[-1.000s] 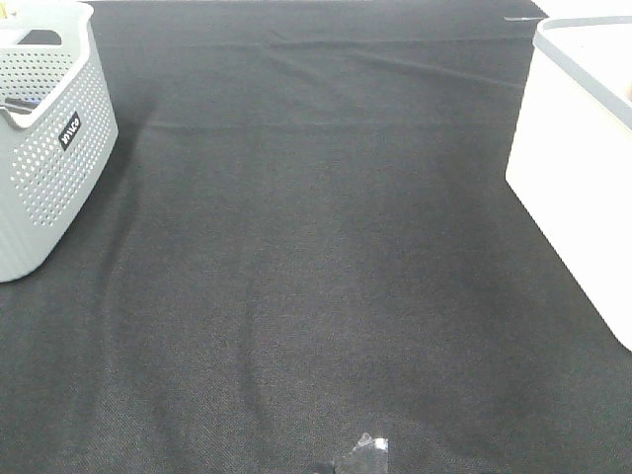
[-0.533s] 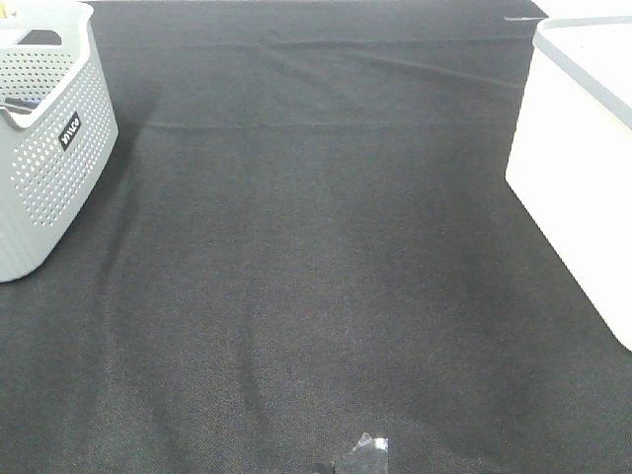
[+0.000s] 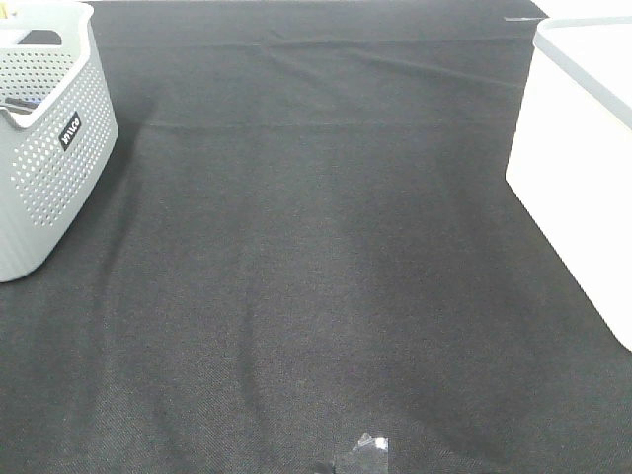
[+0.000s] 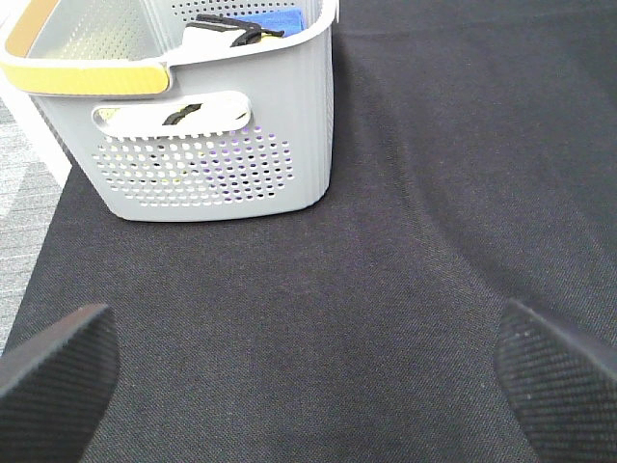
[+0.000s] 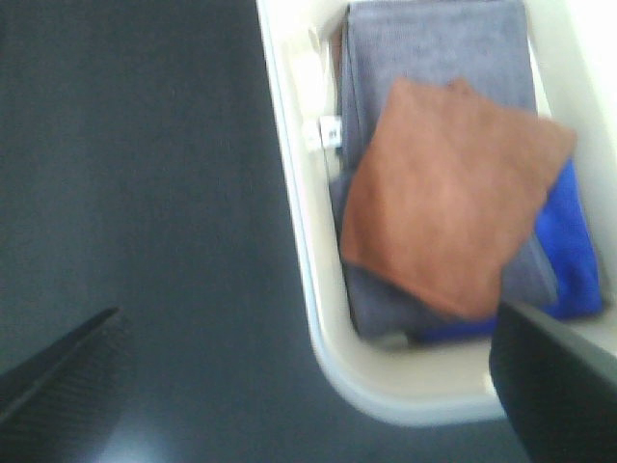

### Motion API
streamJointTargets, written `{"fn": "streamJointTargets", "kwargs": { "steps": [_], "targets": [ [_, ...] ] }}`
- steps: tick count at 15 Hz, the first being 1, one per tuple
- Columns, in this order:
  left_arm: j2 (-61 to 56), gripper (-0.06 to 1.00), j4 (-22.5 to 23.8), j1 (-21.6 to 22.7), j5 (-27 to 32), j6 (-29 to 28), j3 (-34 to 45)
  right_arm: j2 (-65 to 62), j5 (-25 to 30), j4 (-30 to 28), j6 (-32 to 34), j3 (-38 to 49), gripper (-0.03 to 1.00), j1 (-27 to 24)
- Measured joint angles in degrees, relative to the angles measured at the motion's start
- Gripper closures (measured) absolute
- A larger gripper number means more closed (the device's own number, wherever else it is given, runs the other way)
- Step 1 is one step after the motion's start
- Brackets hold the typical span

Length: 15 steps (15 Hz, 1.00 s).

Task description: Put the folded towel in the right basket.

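Note:
A folded brown towel [image 5: 453, 207] lies inside the white right basket [image 5: 289, 193], on top of a grey towel [image 5: 434, 48] and a blue one [image 5: 569, 251]. My right gripper [image 5: 308, 386] is open and empty, above the basket's rim and the black cloth beside it; nothing sits between its fingertips [image 5: 58, 376]. The white basket also shows at the right edge of the exterior view [image 3: 573, 178]; its inside is hidden there. My left gripper [image 4: 308, 386] is open and empty over the black cloth, short of the grey basket [image 4: 212, 164]. Neither gripper shows in the exterior view.
The grey perforated left basket [image 3: 49, 168] stands at the far left and holds a blue item [image 4: 275, 19] and some white and black things. A black cloth [image 3: 316, 247] covers the table. A small shiny scrap [image 3: 367, 449] lies at the front edge.

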Motion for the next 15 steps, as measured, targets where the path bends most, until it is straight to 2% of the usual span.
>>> {"fn": "streamJointTargets", "kwargs": {
  "steps": [3,4,5,8,10,13,15],
  "targets": [
    [0.0,-0.05,0.0,0.0,0.0,0.0,0.0,-20.5,0.1,-1.9,-0.8,14.7,0.01,0.0],
    [0.0,-0.05,0.0,0.0,0.0,0.0,0.0,-25.8,0.1,-2.2,-1.0,18.0,0.01,0.0],
    [0.0,-0.05,0.0,0.0,0.0,0.0,0.0,-25.8,0.1,-2.2,-1.0,18.0,0.01,0.0],
    [0.0,-0.05,0.0,0.0,0.0,0.0,0.0,-41.4,0.2,-5.7,-0.9,28.6,0.01,0.1],
    [0.0,-0.05,0.0,0.0,0.0,0.0,0.0,-47.5,0.2,-6.2,-1.1,34.5,0.01,2.2],
    [0.0,-0.05,0.0,0.0,0.0,0.0,0.0,-55.7,0.3,-7.0,-1.0,41.3,0.01,8.2],
    [0.0,-0.05,0.0,0.0,0.0,0.0,0.0,-62.2,0.3,-7.0,0.2,44.3,0.01,9.7]
  ]
}}
